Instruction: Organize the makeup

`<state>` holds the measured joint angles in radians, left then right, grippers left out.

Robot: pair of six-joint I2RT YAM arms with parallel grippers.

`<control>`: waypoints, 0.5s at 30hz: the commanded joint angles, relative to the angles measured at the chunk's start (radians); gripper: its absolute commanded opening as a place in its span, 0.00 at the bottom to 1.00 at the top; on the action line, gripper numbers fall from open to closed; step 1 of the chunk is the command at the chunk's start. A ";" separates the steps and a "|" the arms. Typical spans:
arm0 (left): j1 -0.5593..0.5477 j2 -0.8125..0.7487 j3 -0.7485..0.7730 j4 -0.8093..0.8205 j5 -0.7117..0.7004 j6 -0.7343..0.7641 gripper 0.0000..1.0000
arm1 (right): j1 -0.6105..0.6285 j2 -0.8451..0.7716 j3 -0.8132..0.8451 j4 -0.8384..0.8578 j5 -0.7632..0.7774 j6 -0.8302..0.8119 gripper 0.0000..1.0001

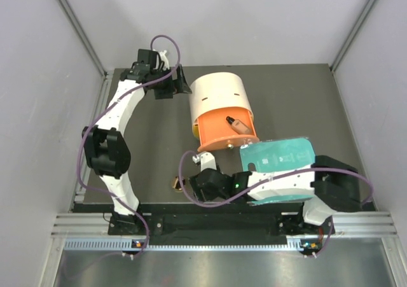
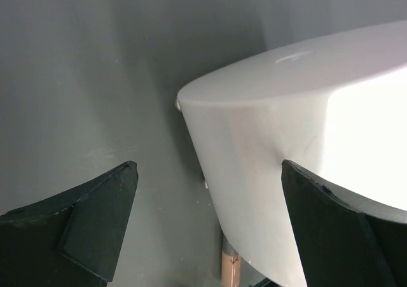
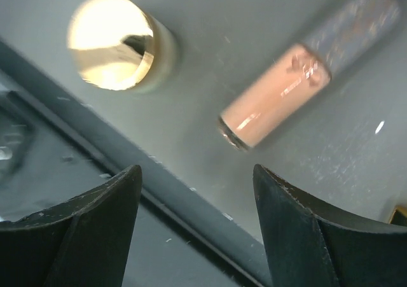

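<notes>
One peach-beige tube (image 1: 238,123) with a dark cap lies inside the orange mouth of the tipped cream box (image 1: 219,95). My right gripper (image 3: 197,169) is open and empty, low over the table's front edge. Just beyond its fingertips lie a second peach tube (image 3: 280,96) with a greyish cap and a round gold-topped piece (image 3: 114,42), which also shows in the top view (image 1: 173,184). My left gripper (image 2: 208,166) is open and empty at the back, its fingers beside the cream box's (image 2: 286,140) left side. A peach tube (image 2: 231,268) shows under the box's edge.
The flat teal board (image 1: 280,153) lies at the right, partly under my right arm (image 1: 280,184). A gold-edged bit (image 3: 399,214) shows at the right wrist view's edge. The table's dark front rail (image 3: 191,191) runs under the right fingers. Grey walls close in left, back and right.
</notes>
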<state>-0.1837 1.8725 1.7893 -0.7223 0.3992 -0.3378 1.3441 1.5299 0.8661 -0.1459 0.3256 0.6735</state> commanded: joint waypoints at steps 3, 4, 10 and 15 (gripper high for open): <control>-0.007 -0.114 -0.082 0.063 0.027 0.017 0.99 | 0.047 0.125 0.115 -0.046 0.197 0.072 0.70; -0.007 -0.121 -0.090 0.067 0.032 0.011 0.99 | 0.046 0.134 0.125 -0.059 0.225 0.077 0.70; -0.007 -0.157 -0.128 0.066 0.036 0.026 0.99 | 0.047 0.209 0.166 -0.086 0.268 0.107 0.71; -0.007 -0.157 -0.134 0.055 0.043 0.037 0.99 | 0.047 0.294 0.229 -0.127 0.274 0.106 0.71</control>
<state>-0.1864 1.7695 1.6688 -0.6991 0.4263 -0.3260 1.3788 1.7683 1.0271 -0.2386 0.5552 0.7609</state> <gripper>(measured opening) 0.990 0.709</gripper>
